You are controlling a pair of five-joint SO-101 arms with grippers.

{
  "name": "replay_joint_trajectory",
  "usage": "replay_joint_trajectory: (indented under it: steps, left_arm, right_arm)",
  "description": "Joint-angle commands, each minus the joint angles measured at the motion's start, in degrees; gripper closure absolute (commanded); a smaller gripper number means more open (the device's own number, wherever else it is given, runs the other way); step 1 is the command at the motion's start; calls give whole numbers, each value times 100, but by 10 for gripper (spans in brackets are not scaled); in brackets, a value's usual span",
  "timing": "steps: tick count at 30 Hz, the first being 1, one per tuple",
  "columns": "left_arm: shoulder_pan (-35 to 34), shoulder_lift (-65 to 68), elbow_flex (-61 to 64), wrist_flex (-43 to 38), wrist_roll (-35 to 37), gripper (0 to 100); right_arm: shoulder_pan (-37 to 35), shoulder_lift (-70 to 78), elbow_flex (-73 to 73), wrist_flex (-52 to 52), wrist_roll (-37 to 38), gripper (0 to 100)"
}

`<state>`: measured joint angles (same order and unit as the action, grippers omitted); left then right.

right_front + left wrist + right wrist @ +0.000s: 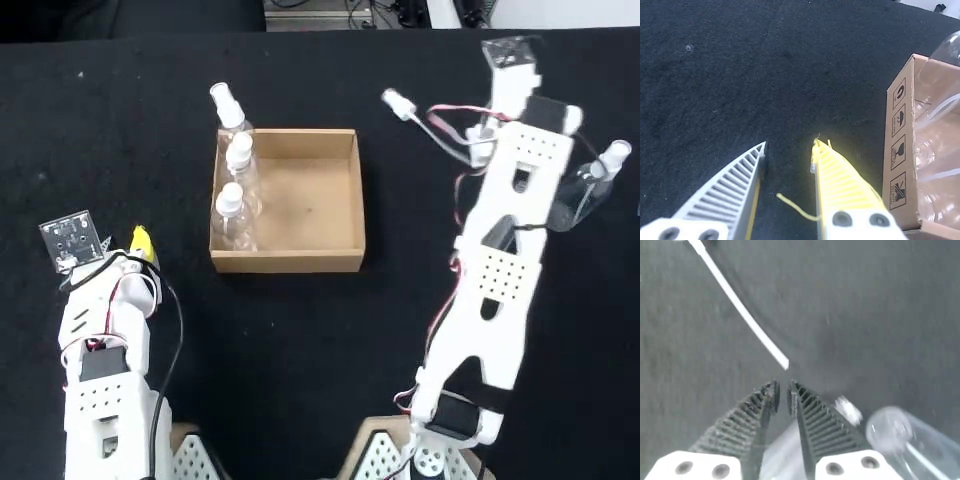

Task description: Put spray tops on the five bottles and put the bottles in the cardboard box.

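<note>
Black cloth table [120, 120] is carrying cardboard box [288, 262], three topped bottles [232, 215] lying along its left wall | fourth bottle [590, 185] lying beside right arm, loose spray top [398, 102] near | we are judging bottles light, thin-walled, slick, dentable: grip at stiff neck | left gripper [790, 147] partly open, empty; right gripper [782, 390] nearly closed on nothing.

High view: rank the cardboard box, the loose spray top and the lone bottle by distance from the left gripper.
1. cardboard box, just right of the left gripper.
2. loose spray top, beyond the box's far right corner.
3. lone bottle, far right.
</note>
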<state>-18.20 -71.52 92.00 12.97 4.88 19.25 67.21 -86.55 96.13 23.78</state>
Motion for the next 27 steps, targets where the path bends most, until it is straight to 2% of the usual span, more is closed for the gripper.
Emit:
replay_joint_trajectory:
  steps: [1, 4, 7, 10, 12, 16, 23, 25, 27]
  left_arm:
    - [-57, -97, -75, -141, -53, 870]
    - [-57, -97, -75, -141, -53, 870]
    - [-57, -97, -66, -141, -53, 870]
    - [-57, -97, -66, -141, -53, 870]
    - [-57, -97, -66, -141, -53, 870]
    - [-57, -97, -57, -141, -53, 870]
    - [-57, -97, -57, -141, -53, 870]
    - [-57, -97, -57, -141, -53, 870]
    - [-57, -97, -57, -141, -53, 870]
  right_arm:
    - [185, -92, -716, 431, 44, 988]
    - [-167, -84, -681, 422, 35, 982]
    - [-677, -84, -699, 360, 35, 898]
    - [-1064, -22, -673, -413, 44, 789]
    - [-1143, 215, -673, -1029, 53, 766]
    - [-1196, 831, -681, -1846, 554, 766]
    - [-1108, 1332, -690, -2251, 633, 770]
    - [-1020, 1437, -681, -2470, 642, 809]
    - [-897, 1543, -681, -2585, 870, 900]
